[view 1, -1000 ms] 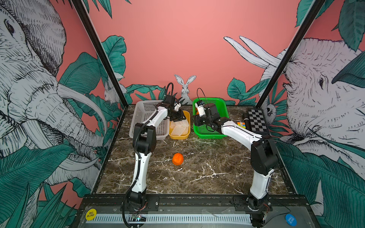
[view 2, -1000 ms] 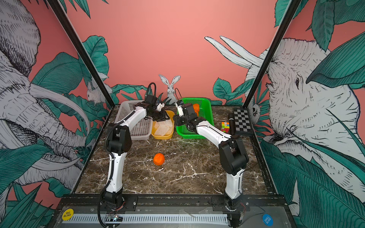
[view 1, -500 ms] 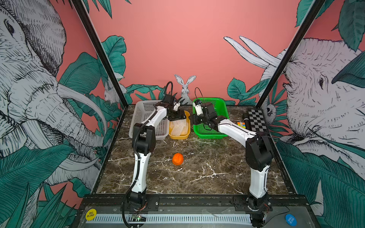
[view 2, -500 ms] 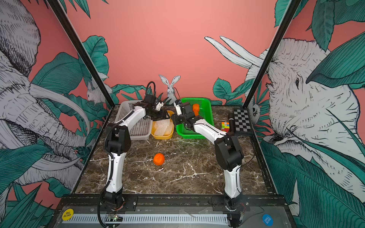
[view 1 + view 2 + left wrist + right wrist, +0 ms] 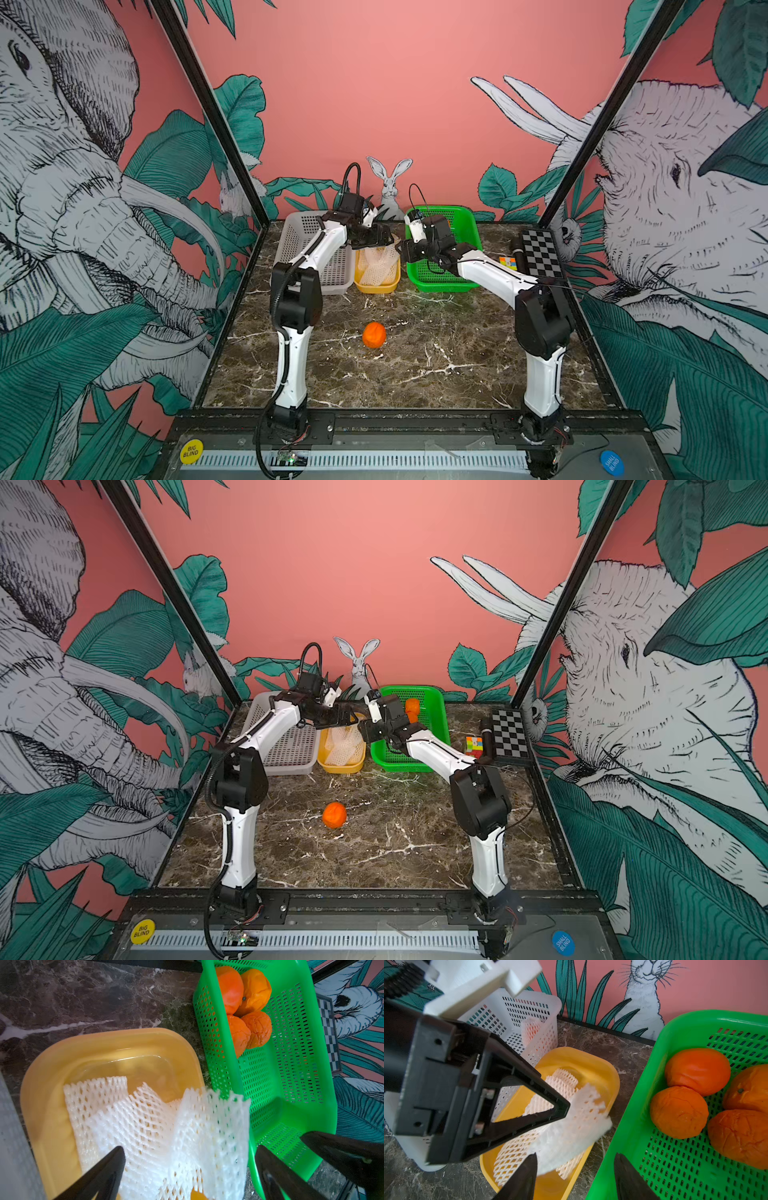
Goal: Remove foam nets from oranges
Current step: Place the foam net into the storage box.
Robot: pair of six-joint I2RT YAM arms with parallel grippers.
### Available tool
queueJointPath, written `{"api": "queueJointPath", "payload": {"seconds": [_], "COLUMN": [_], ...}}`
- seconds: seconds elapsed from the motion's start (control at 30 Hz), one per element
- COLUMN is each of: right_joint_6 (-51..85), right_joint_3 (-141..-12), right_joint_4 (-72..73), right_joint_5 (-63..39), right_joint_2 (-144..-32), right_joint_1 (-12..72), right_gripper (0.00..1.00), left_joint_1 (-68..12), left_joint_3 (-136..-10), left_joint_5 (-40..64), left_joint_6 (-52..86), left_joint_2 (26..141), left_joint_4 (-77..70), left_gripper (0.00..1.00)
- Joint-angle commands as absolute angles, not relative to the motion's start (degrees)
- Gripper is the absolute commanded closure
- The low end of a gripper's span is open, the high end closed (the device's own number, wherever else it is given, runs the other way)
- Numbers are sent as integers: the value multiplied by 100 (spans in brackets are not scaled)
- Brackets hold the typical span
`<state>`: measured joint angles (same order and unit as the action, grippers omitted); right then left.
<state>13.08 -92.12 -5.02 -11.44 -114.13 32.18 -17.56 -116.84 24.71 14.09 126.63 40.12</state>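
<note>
Nearest my base, one bare orange [image 5: 373, 334], round and dimpled, sits alone on the dark veined marble table [image 5: 436, 374], near its centre. Beyond it, three containers line the far edge: a white perforated basket [image 5: 338, 274] at 11 o'clock, a smooth glossy yellow tub [image 5: 376, 287] at 12 and a green slotted basket [image 5: 440, 286] at 1. My left gripper [image 5: 190, 1148] hangs over the yellow tub, fingers spread wide and released. A loose foam net [image 5: 209, 1126], soft white diamond mesh, shows blurred between them, above flat nets [image 5: 124, 1118] piled in the tub. My right gripper [image 5: 575, 1155] is above the gap between the tub and the green basket, fingers parted, gripping nothing. The wrist views show four wrinkled oranges [image 5: 249, 1012] clustered at the green basket's far end; a top view catches only one. Only the right wrist view shows a netted orange [image 5: 530, 1030] in the white basket. A puzzle cube [image 5: 473, 746] and a checkerboard [image 5: 509, 737] lie at 2 o'clock.
</note>
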Motion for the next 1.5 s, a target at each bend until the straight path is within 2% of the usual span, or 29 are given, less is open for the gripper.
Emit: {"api": "queueJointPath", "payload": {"seconds": [0.0,0.13,0.27,0.37,0.5,0.7,0.93,1.2,1.47], "right_joint_6": [1380,1501,1487,1459,1483,1774,1673,1498,1439], "right_joint_3": [-9361,-9427,-9633,-9720,-9975,-10004,-10677,-12151,-12985], "right_joint_4": [-301,-286,-860,-1388,-2000,-2025,-2038,-2714,-2779], "right_joint_5": [-1242,-1320,-1145,-472,218,395,365,498,291], "right_joint_2": [-11502,-11604,-11652,-11474,-11457,-11620,-12293,-13405,-14128], "right_joint_1": [3198,3194,3208,3337,3589,3780,3994,4056,4049], "right_gripper": [42,48,52,56,55,55,56,58,59], "left_joint_1": [-1680,-1626,-1617,-1615,-1614,-1618,-1617,-1608,-1613], "left_joint_3": [-11628,-11619,-11456,-11152,-10329,-8968,-7499,-6855,-6408], "left_joint_5": [2561,2619,2610,2554,2373,2230,2355,2368,2398], "left_joint_6": [1443,1473,1495,1581,1737,1922,2078,2022,2105], "left_joint_2": [12366,12290,12070,11741,11034,9944,8977,8473,8107], "left_joint_4": [3990,3989,3907,3775,3368,2916,2390,2294,2121], "left_gripper": [3,4,4,3,1,1,1,1,1]}}
